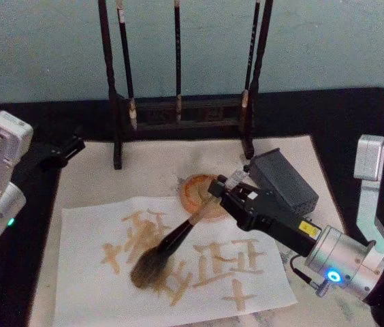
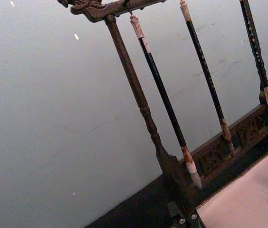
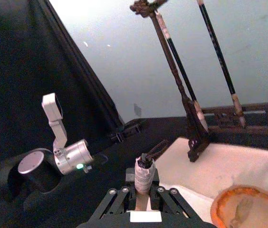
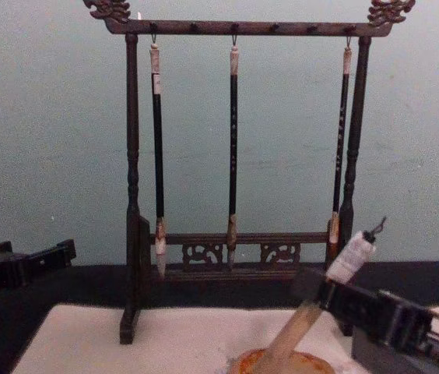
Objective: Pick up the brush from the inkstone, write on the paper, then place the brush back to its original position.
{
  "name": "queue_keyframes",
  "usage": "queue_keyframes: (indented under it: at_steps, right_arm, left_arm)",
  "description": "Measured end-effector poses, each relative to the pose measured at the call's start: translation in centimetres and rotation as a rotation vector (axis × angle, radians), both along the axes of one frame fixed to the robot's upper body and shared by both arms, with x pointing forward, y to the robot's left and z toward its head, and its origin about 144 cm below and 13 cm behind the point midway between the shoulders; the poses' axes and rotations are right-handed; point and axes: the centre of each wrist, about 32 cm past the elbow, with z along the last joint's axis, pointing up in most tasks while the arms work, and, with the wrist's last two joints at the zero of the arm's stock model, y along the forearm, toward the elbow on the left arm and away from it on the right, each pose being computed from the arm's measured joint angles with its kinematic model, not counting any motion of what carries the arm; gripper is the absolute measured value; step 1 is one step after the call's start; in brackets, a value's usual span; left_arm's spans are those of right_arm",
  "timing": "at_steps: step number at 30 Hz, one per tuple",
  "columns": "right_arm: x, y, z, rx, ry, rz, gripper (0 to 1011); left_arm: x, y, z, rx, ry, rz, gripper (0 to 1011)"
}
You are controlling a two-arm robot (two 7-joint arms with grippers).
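Note:
The brush (image 1: 177,238) slants across the paper (image 1: 83,286), its bushy dark bristle head resting among several tan strokes written on the sheet. My right gripper (image 1: 214,197) is shut on the pale handle, just in front of the round orange inkstone (image 1: 193,185). In the right wrist view the handle's taped top end (image 3: 145,175) stands between the fingers (image 3: 109,199), with the inkstone (image 3: 248,209) beside it. From the chest view the handle (image 4: 297,327) tilts up to the right in my right gripper (image 4: 336,300). My left gripper (image 1: 66,150) is parked at the table's left, off the paper.
A dark wooden rack (image 1: 178,112) with three thin hanging brushes (image 4: 233,156) stands behind the beige mat (image 1: 110,170). A grey box (image 1: 284,178) sits right of the inkstone, close to my right arm. The table around the mat is black.

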Motion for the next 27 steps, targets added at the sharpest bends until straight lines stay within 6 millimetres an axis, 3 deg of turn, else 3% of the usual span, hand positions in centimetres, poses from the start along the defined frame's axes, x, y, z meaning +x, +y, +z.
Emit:
queue_keyframes:
  at_steps: [13, 27]
  right_arm:
    - [-0.6, -2.1, -0.9, -0.012, 0.03, -0.061, 164]
    - [-1.5, -5.4, -0.5, 0.005, 0.015, -0.161, 164]
  left_arm:
    - [0.0, 0.0, 0.0, 0.0, 0.0, 0.0, 1002]
    - [0.0, 0.0, 0.0, 0.0, 0.0, 0.0, 1002]
